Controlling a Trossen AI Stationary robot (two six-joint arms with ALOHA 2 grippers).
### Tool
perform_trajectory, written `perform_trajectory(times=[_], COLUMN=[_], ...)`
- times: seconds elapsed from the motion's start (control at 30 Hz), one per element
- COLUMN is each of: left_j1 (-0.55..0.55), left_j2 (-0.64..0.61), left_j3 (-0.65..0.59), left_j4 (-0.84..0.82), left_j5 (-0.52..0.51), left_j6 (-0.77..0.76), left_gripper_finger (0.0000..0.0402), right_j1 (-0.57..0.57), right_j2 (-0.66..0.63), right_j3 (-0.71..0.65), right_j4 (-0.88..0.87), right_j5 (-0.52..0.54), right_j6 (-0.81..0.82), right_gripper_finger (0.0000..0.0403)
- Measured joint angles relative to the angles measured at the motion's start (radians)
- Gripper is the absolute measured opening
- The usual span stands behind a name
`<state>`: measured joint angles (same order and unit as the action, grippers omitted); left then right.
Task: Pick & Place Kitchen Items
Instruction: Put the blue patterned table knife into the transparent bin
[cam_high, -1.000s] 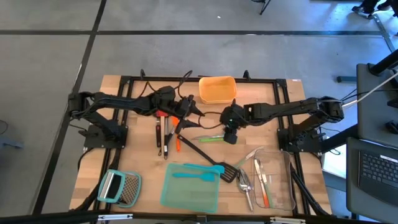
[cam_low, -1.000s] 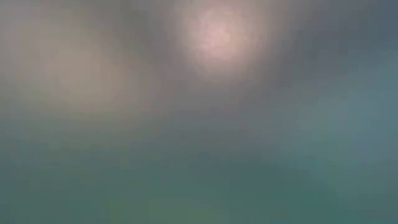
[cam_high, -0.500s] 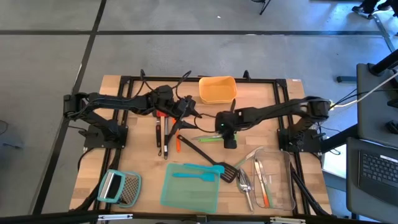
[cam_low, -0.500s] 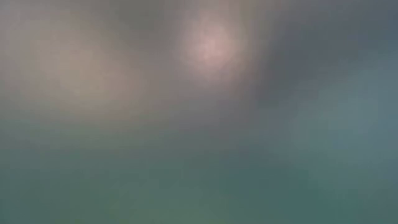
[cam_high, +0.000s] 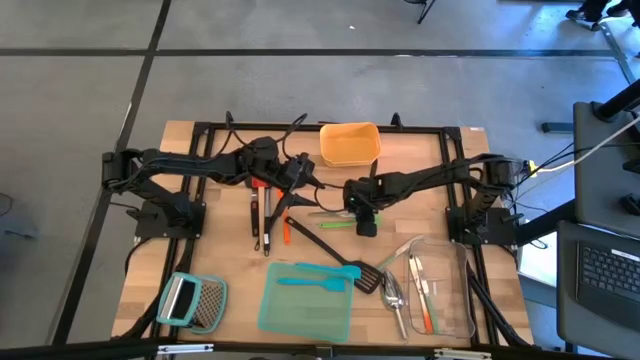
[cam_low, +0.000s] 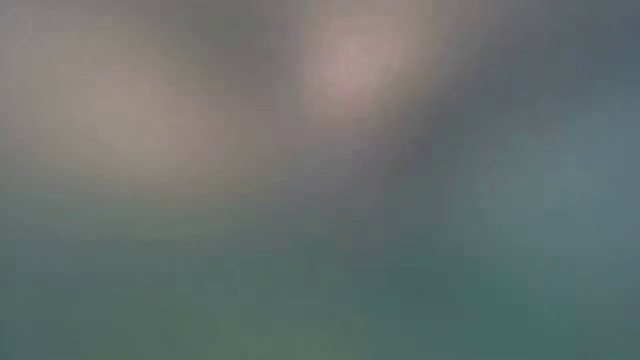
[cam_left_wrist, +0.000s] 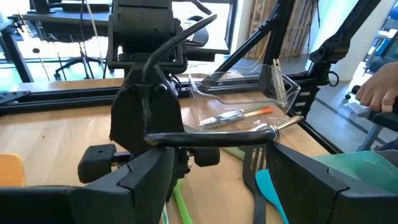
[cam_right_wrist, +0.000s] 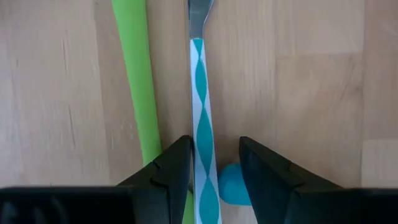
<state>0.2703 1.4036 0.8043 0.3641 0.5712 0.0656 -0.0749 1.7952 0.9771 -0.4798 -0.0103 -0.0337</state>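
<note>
Moved: right gripper has lowered towards the table and now sits over the slim pieces at mid-table; the left arm has not shifted.
Right gripper state: fingers apart, one on each side of a teal-and-white patterned cutlery handle. One finger is against it and the other shows a sliver of bare wood, so it is not clamped yet.
Task item: the patterned handle lies flat on the table directly under and ahead of the right gripper.
Key relation: the handle's long axis runs straight out from the hand, square to the closing line. By my reading, closing alone should take it.
Neighbour: green spatula lies parallel, just beside the handle, outside one finger. It could be nudged or pinched along if the hand drifts that way.
Nearer arm: the right, already astride the handle.
Left gripper: fingers wide apart, waiting just beyond the spatula from the right hand. A dark bar crosses ahead of them, and whether it is carried I cannot tell.
Right wrist view only: the straddle, the gap and a teal blob under the hand.
High and left wrist views: the likely goals, clear container near the right arm's side and teal container towards the front.
High and left wrist views: cutlery already in the clear container. Left wrist view only: a person's hand off the table.
Low view: blurred, nothing readable.
</note>
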Motion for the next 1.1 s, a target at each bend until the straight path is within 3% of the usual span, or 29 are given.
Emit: perform_trajectory(times=[0.43,0.77,1.1], left_j1=[0.000,0.000,0.000], left_j2=[0.000,0.000,0.000], left_j3=[0.000,0.000,0.001], left_j4=[0.029,0.031,0.029], left_j5=[0.002,0.001,0.000], left_j6=[0.000,0.001,0.001], left_gripper_finger=[0.0251,0.0251,0.0251], right_j1=[-0.034,-0.103,-0.151], right_j2=[0.031,0.033,0.040], right_j3=[0.003,0.000,-0.003], right_j4=[0.005,0.015,0.037], right_j5=[-0.035,-0.184,-0.324], right_j6=[0.032,0.137,0.236], right_gripper_finger=[0.0127,0.0053,0.0044])
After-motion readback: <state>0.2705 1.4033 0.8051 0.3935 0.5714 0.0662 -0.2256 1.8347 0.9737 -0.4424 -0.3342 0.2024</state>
